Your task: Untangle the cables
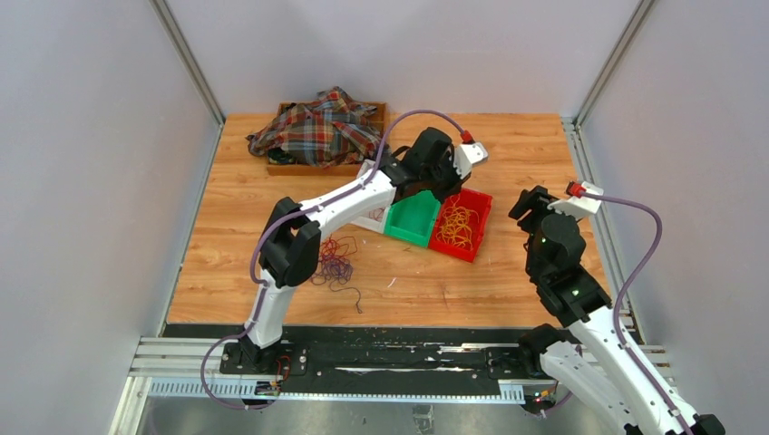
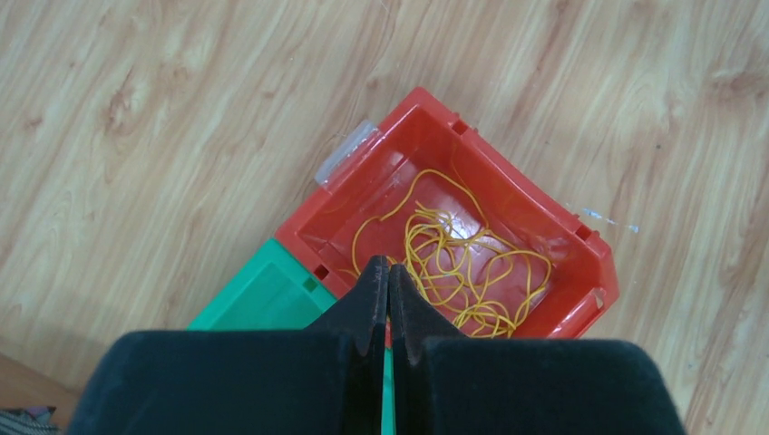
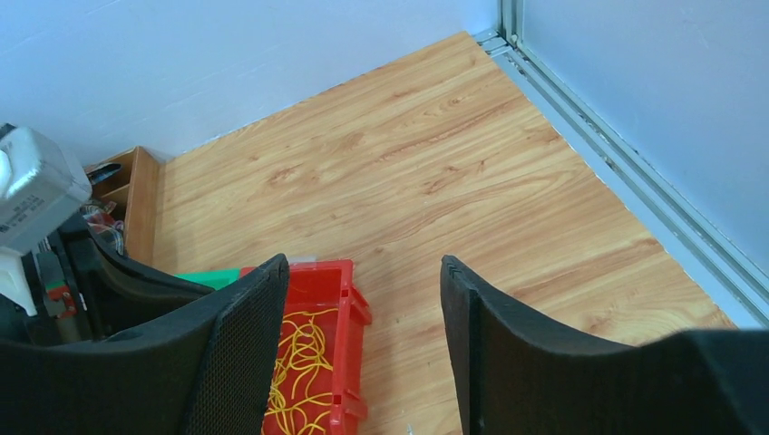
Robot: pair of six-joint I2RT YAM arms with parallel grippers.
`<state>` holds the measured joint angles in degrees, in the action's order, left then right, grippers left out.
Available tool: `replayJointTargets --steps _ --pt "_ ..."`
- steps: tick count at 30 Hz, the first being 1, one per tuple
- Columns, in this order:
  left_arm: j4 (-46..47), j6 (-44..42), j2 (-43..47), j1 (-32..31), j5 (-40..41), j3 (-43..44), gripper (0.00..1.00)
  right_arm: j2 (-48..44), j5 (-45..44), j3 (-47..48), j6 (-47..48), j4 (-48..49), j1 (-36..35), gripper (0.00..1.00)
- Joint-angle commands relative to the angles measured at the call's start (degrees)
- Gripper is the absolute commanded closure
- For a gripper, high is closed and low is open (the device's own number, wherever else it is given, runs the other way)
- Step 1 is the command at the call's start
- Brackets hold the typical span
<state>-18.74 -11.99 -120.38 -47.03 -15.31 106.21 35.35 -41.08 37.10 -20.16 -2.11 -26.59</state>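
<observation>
The cables lie in three lots, one of them a few reddish strands in the white bin. A loose heap of yellow cables sits on the floor of the red bin, its loops spread from the middle toward the near wall. A smaller knot of dark red and purple cables lies on the bare table, close to the white bin and just beside the elbow of the left arm, with one dark strand trailing toward the near edge.

The left gripper hangs over the seam where the red bin meets the green bin. Its two fingers are pressed flat together with no gap, and no strand can be seen clamped between them. The nearest yellow loops pass just beside the fingertips in the wrist view, but whether they touch cannot be told.

The right gripper is off to the right of the red bin, above bare wood. Its jaws stand wide apart and hold nothing, and nothing touches them.

At the far left of the table, a plaid cloth is bunched over a wooden tray.
</observation>
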Motion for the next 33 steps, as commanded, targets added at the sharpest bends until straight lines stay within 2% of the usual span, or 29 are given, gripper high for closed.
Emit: replayJointTargets --steps 1,5,10,14,15,17,21,26,30,33 --pt "2.2 -2.6 1.7 -1.0 1.5 -2.0 0.99 -0.9 -2.0 -0.8 -1.8 -1.3 0.9 0.39" --pt "4.4 -4.0 1.0 -2.1 3.3 -4.1 1.0 -0.1 -1.3 -0.6 -1.8 -1.2 0.9 0.39" --pt "5.4 -4.9 -2.6 -2.8 4.0 -2.6 1.0 -1.1 -2.2 -1.0 -2.4 -1.8 1.2 0.4" --pt "1.2 -5.4 -5.8 -2.8 4.3 1.3 0.99 -1.7 -1.6 0.3 -1.0 -2.1 1.9 0.4" --pt "0.5 -5.1 -6.0 -2.8 4.1 1.8 0.96 -1.5 -1.5 0.8 -0.6 -2.4 2.0 0.4" --pt "-0.6 -5.3 -6.3 -2.8 3.2 2.2 0.7 -1.1 -1.2 1.4 -0.6 -3.1 2.3 0.4" --pt "-6.4 -6.2 -6.5 -2.8 1.0 5.2 0.46 -0.9 0.8 1.9 -2.3 -3.6 2.8 0.4" --pt "-9.7 -7.7 -3.3 -2.8 0.6 5.4 0.28 0.0 2.0 3.4 -2.5 -4.3 2.9 0.4" --pt "-16.5 -9.6 -0.6 -2.6 2.3 9.9 0.03 0.5 2.8 4.2 -2.3 -4.8 2.9 0.41" --pt "-20.5 -11.1 2.5 -1.6 2.6 11.1 0.02 1.0 3.5 4.7 -2.5 -4.8 3.0 0.41"
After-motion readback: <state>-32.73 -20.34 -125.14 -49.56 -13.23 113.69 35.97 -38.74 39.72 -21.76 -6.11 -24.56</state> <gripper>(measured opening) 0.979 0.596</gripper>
